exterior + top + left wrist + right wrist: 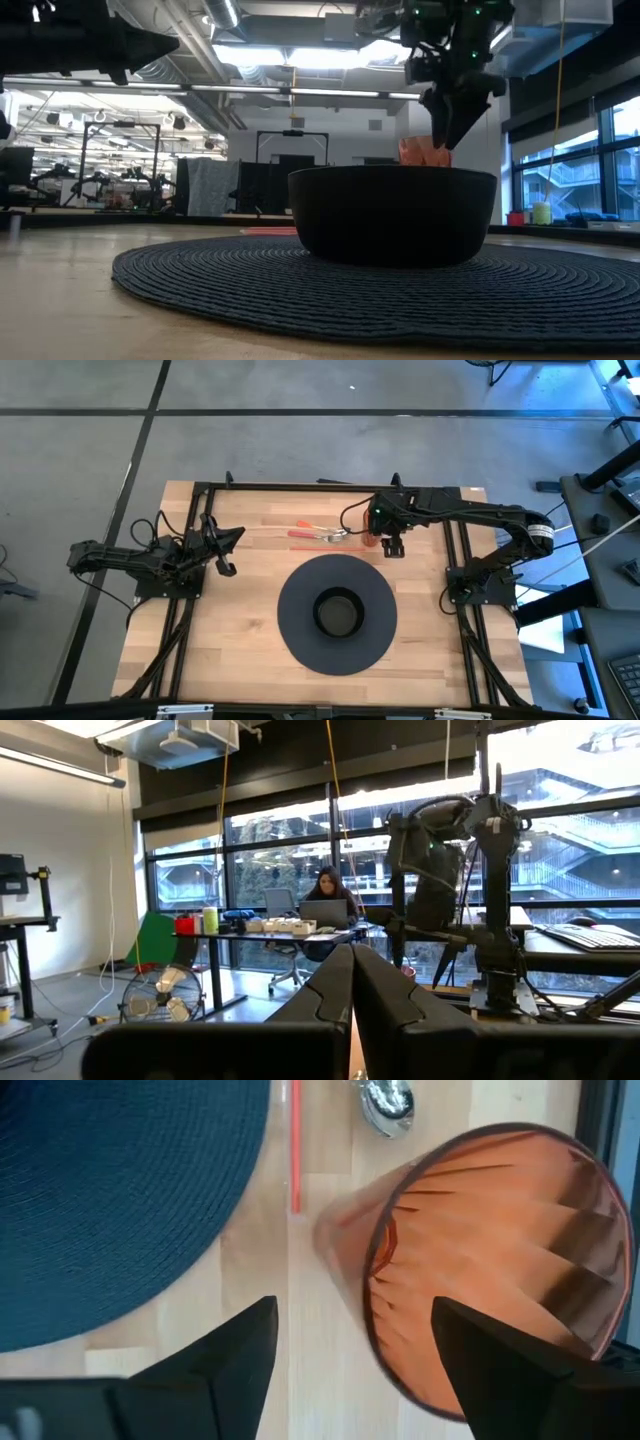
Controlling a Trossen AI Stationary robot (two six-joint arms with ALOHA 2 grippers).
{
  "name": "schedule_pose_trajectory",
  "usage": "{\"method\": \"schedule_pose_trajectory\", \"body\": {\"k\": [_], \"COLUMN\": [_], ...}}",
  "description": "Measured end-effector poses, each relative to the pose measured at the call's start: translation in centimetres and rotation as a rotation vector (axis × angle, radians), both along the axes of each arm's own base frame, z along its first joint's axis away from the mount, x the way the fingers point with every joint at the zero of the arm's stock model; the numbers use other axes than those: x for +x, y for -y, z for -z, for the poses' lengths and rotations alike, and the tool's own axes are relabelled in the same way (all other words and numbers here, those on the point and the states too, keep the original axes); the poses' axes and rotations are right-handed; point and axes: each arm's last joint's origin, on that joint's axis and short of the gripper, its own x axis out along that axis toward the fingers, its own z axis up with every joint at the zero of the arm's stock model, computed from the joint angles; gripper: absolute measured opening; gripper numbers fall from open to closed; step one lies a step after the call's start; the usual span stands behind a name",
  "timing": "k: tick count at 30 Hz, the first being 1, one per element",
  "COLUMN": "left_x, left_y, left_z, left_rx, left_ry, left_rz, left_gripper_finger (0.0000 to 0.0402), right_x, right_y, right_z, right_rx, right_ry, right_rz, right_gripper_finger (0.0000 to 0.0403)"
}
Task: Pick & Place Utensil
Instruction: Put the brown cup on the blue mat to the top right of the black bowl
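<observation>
Right wrist view shows right gripper (350, 1350) spread over orange cup (490, 1260), spoon (388, 1102) beside; bowl (392, 215) blocks only cup's lower part in low view. Left gripper (352, 982) pressed together, idle.

Even, soft light fell on the wooden table (250, 600) in the high view, with faint shadows beneath the arms. In the low view, ceiling lights (290, 55) blazed white behind the bowl (392, 215), which showed as a dark silhouette; the round mat (380, 285) close to the lens was soft. Bright windows (290, 870) backlit the left wrist view, leaving its fingers (350, 1010) dark. The orange cup (490, 1270) in the right wrist view looked blurred and bulged.
</observation>
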Motion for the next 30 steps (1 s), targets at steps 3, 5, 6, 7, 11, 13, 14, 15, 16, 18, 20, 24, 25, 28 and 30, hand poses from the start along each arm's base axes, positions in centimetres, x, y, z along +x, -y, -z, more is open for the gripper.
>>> {"method": "schedule_pose_trajectory", "body": {"k": [3,5,6,7,11,13,14,15,16,18,20,24,25,28,30], "left_x": [0.0,0.0,0.0,0.0,0.0,0.0,0.0,0.0,0.0,0.0,0.0,0.0,0.0,0.0,0.0], "left_y": [0.0,0.0,0.0,0.0,0.0,0.0,0.0,0.0,0.0,0.0,0.0,0.0,0.0,0.0,0.0], "left_z": [0.0,0.0,0.0,0.0,0.0,0.0,0.0,0.0,0.0,0.0,0.0,0.0,0.0,0.0,0.0], "left_rx": [-0.001,-0.001,-0.001,-0.001,0.0,0.0,0.0,0.0,0.0,0.0,-0.001,-0.001,0.0,0.0,0.0], "left_ry": [0.0,0.0,0.001,0.0,0.0,0.0,0.0,0.0,0.0,0.0,0.0,0.0,0.0,0.0,-0.001], "left_rz": [0.0,0.0,0.001,0.001,0.001,0.001,0.0,0.001,0.001,0.001,0.001,0.001,0.001,0.001,0.0], "left_gripper_finger": [0.0001,0.0002,0.0004,0.0005,0.0005,0.0002,0.0002,0.0001,0.0002,0.0004,0.0005,0.0003,0.0002,0.0001,0.0004], "right_x": [0.0,-0.1,-0.1,-0.1,-0.3,-0.4,-0.4,-0.3,-0.3,-0.2,-0.2,-0.2,-0.2,-0.3,-0.2], "right_y": [0.3,0.4,0.5,0.5,0.5,0.5,0.5,0.5,0.5,0.5,0.5,0.5,0.5,0.5,0.6], "right_z": [0.5,0.9,1.1,1.2,1.9,2.0,2.0,2.0,2.0,2.0,2.0,2.0,2.0,2.1,1.8], "right_rx": [0.0,0.015,0.023,0.029,0.036,0.036,0.036,0.035,0.034,0.033,0.033,0.034,0.034,0.032,0.02], "right_ry": [0.009,0.016,0.019,0.017,0.005,0.003,0.003,0.005,0.008,0.009,0.008,0.007,0.005,-0.004,-0.001], "right_rz": [-0.001,-0.004,-0.004,-0.004,-0.002,-0.004,-0.003,-0.004,-0.004,-0.005,-0.006,-0.004,-0.005,-0.025,-0.023], "right_gripper_finger": [0.0261,0.0261,0.0261,0.0261,0.0261,0.0257,0.0252,0.0245,0.0235,0.021,0.0176,0.0093,0.0071,0.0016,0.0016]}}
